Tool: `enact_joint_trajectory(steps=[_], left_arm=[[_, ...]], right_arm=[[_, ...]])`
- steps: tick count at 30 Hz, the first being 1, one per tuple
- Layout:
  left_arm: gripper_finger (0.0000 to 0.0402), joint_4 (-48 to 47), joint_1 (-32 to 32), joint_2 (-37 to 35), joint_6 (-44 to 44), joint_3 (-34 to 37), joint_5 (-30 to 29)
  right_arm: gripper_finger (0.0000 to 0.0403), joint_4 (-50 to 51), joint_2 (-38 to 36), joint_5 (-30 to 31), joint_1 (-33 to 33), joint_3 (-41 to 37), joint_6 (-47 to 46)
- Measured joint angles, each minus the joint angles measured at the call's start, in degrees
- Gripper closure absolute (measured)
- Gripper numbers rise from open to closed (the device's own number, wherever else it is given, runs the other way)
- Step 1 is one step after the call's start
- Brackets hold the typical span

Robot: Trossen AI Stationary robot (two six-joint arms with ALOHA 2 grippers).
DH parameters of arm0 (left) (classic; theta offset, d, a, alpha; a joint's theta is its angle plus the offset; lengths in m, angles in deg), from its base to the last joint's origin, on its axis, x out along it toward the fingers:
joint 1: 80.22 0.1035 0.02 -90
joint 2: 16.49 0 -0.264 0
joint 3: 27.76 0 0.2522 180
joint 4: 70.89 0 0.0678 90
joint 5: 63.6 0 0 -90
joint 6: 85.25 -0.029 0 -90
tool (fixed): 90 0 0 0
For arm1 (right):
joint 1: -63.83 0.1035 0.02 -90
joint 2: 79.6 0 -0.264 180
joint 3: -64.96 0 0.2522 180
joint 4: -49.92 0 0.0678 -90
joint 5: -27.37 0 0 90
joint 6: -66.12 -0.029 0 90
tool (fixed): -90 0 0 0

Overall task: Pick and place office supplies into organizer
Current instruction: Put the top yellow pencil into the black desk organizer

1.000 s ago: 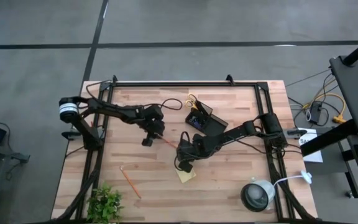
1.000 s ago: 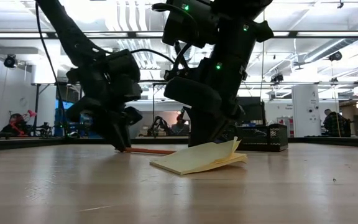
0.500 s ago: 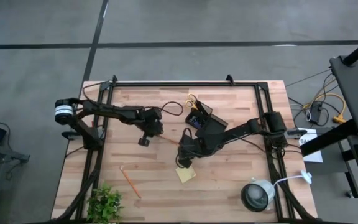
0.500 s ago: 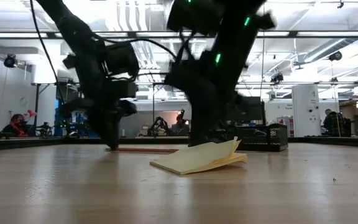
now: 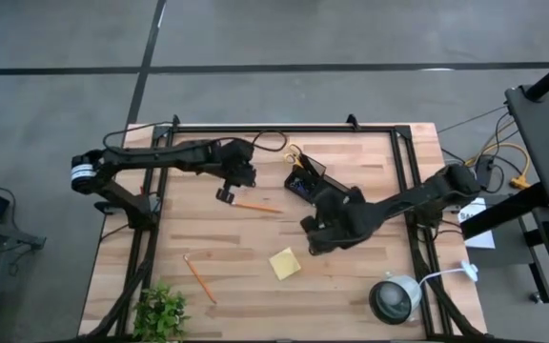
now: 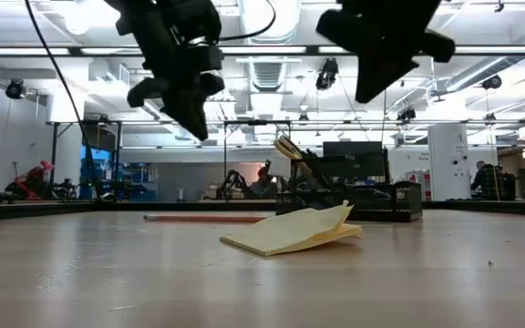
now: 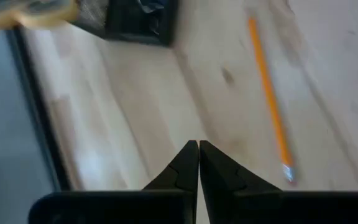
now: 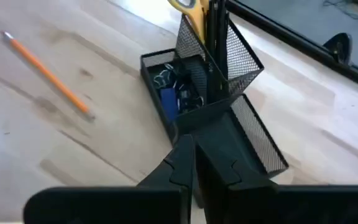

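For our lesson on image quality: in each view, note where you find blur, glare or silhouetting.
Low view: bright ceiling lights behind turn both arms into dark silhouettes; the sticky pad is sharp. Left wrist view: the pencil and table are smeared by motion blur. Right wrist view: the organizer is fairly crisp. High view: evenly lit, soft shadows, no glare.

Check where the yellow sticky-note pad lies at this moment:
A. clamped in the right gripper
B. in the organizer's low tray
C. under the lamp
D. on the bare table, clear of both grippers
D: the sticky-note pad lies flat on the wooden table, below the organizer. The right gripper and the left gripper are both raised, shut and empty.
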Motion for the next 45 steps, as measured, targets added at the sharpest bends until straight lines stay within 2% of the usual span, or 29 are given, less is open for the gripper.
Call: enact_joint_trajectory(steps=[2, 6, 9, 11, 13, 16, 19, 24, 28, 35, 41, 45], left_arm=[[0.0401, -1.52, 0.76, 1.21, 0.43, 1.16, 2.12], [0.0401, -0.29, 0.78, 3.95, 4.5, 7.58, 4.88], [0.0392, 5.49, 0.16, 3.76, 7.25, 11.93, 5.5], [0.0379, 8.5, 0.25, 3.35, 10.92, 14.74, 5.41], [0.0365, 12.69, 0.63, 2.44, 15.04, 16.79, 5.14], [0.0347, 17.35, 1.33, 1.32, 19.99, 18.92, 5.39], [0.0339, 17.84, 1.73, 1.05, 20.95, 20.23, 7.62], [0.0338, 19.88, 1.79, 0.59, 19.37, 22.5, 10.32], [0.0337, 23.83, 1.91, 0.63, 20.41, 24.89, 10.2], [0.0337, 28.71, 1.93, 0.59, 21.15, 26.63, 10.21], [0.0337, 28.61, 1.94, 0.72, 21.17, 27.41, 10.21], [0.0337, 28.73, 1.94, 0.72, 21.17, 27.5, 10.19]], right_arm=[[0.0394, -2.62, -0.18, -1.9, 0.41, -1.14, 2.28], [0.0388, -20.42, 2.53, -12.54, -2.23, -4.13, 18.77], [0.0371, -30.29, 6.22, -18.94, -6.35, -4.79, 28.67], [0.0361, -32.57, 8.28, -22.88, -9.8, -4.87, 30.98], [0.036, -36.32, 9.72, -29.79, -13.84, -5.1, 32.96], [0.0375, -42.86, 11.45, -38.92, -19.76, -6.06, 36.06], [0.039, -44.76, 12.93, -44.0, -24.16, -5.67, 41.64], [0.0387, -41.65, 13.4, -45.34, -25.04, -4.09, 59.88], [0.0362, -39.36, 13.4, -45.67, -24.36, -3.86, 67.45], [0.0322, -40.26, 16.45, -45.67, -24.57, -2.14, 68.29], [0.0337, -39.2, 21.28, -46.93, -24.48, 2.54, 67.88], [0.0353, -37.75, 21.78, -46.9, -24.46, 3.88, 67.58]])
